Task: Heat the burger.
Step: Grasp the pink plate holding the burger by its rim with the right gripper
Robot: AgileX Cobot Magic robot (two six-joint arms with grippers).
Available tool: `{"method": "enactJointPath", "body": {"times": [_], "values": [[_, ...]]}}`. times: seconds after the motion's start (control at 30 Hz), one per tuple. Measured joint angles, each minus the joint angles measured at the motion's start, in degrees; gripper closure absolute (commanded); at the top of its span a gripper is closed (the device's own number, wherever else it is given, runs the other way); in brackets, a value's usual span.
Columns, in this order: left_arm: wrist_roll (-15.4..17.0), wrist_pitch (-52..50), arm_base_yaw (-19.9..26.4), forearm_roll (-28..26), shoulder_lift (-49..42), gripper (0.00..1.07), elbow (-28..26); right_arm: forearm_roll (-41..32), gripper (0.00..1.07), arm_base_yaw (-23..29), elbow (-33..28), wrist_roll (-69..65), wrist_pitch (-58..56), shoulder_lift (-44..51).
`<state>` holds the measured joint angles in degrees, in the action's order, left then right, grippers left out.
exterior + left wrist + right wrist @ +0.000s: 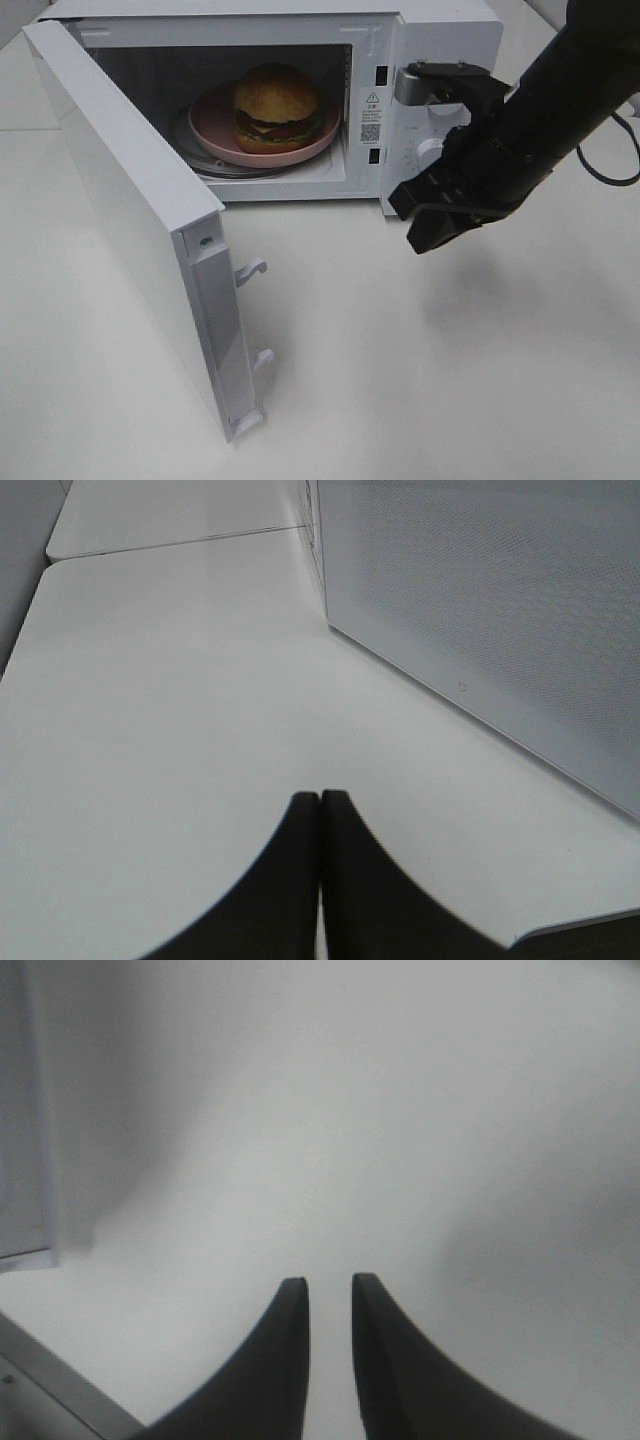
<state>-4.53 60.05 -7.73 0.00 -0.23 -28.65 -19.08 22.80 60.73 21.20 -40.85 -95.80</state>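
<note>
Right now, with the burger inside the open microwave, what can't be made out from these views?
Control panel: exterior high, partly covered by the right gripper and arm.
Warning label: exterior high, too small to read.
Left gripper: outside exterior high; left wrist shows only its fingers.
Burger: absent from both wrist views.

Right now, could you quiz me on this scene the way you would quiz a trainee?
1. True or false: the door of the microwave stands open.
2. Short answer: what is the right hand holding?
3. Pick one. The burger is:
A. in the right hand
B. on the pink plate inside the microwave
C. on top of the microwave

Key
1. True.
2. Nothing. It hangs empty in front of the microwave, its fingers a little apart.
3. B.
</note>
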Motion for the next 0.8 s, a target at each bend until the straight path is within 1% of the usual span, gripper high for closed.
{"method": "enactJointPath", "body": {"times": [0.03, 0.07, 0.1, 0.13, 0.17, 0.27, 0.33, 0.37, 0.43, 0.47, 0.53, 0.57, 0.6, 0.63, 0.7, 0.73, 0.8], "values": [[0.0, 0.0, 0.0, 0.0, 0.0, 1.06, 0.0, -4.93, 0.81, 0.0, 0.46, 4.53, -0.46, 0.0], [0.0, 0.0, 0.0, 0.0, 0.0, 1.06, 0.0, -4.93, 0.81, 0.0, 0.46, 4.53, -0.46, 0.0], [0.0, 0.0, 0.0, 0.0, 0.0, 1.06, 0.0, -9.45, 0.75, 0.0, 0.52, 9.11, -0.57, 0.0], [0.0, 0.0, 0.0, 0.0, 0.0, 1.06, 0.0, -11.75, 0.71, 0.0, 0.52, 11.17, -0.63, 0.0], [0.0, 0.0, 0.0, 0.0, 0.0, 1.06, 0.0, -15.13, 0.65, 0.0, 0.52, 14.55, -0.57, 0.0], [0.0, 0.0, 0.0, 0.0, 0.0, 1.06, 0.0, -16.67, 0.63, 0.0, 0.52, 16.27, -0.29, 0.0], [0.0, 0.0, 0.0, 0.0, 0.0, 1.06, 0.0, -20.28, 0.54, 0.34, 0.52, 22.35, 3.09, 0.0], [0.0, 0.0, 0.0, 0.0, 0.0, 1.06, 0.0, -20.28, 0.54, 0.34, 0.52, 22.35, 3.09, 0.0], [0.0, 0.0, 0.0, 0.0, 0.0, 1.06, 0.0, -20.91, 0.49, 1.83, 0.57, 27.79, 7.68, 0.0], [0.0, 0.0, 0.0, 0.0, 0.0, 1.06, 0.0, -20.91, 0.49, 1.83, 0.57, 27.79, 7.68, 0.0], [0.0, 0.0, 0.0, 0.0, 0.0, 1.06, 0.0, -21.03, 0.47, 4.58, 0.57, 34.26, 13.24, 0.0], [0.0, 0.0, 0.0, 0.0, 0.0, 1.06, 0.0, -21.03, 0.47, 4.58, 0.57, 34.26, 13.24, 0.0], [0.0, 0.0, 0.0, 0.0, 0.0, 1.06, 0.0, -20.97, 0.47, 6.53, 0.57, 38.56, 16.33, 0.0], [0.0, 0.0, 0.0, 0.0, 0.0, 1.06, 0.0, -20.97, 0.47, 6.53, 0.57, 38.56, 16.33, 0.0], [0.0, 0.0, 0.0, 0.0, 0.0, 1.06, 0.0, -20.51, 0.47, 9.4, 0.57, 45.26, 19.82, 0.0], [0.0, 0.0, 0.0, 0.0, 0.0, 1.06, 0.0, -20.51, 0.47, 9.4, 0.57, 45.26, 19.82, 0.0], [0.0, 0.0, 0.0, 0.0, 0.0, 1.06, 0.0, -20.51, 0.47, 11.17, 0.57, 50.36, 22.12, 0.0]]}}
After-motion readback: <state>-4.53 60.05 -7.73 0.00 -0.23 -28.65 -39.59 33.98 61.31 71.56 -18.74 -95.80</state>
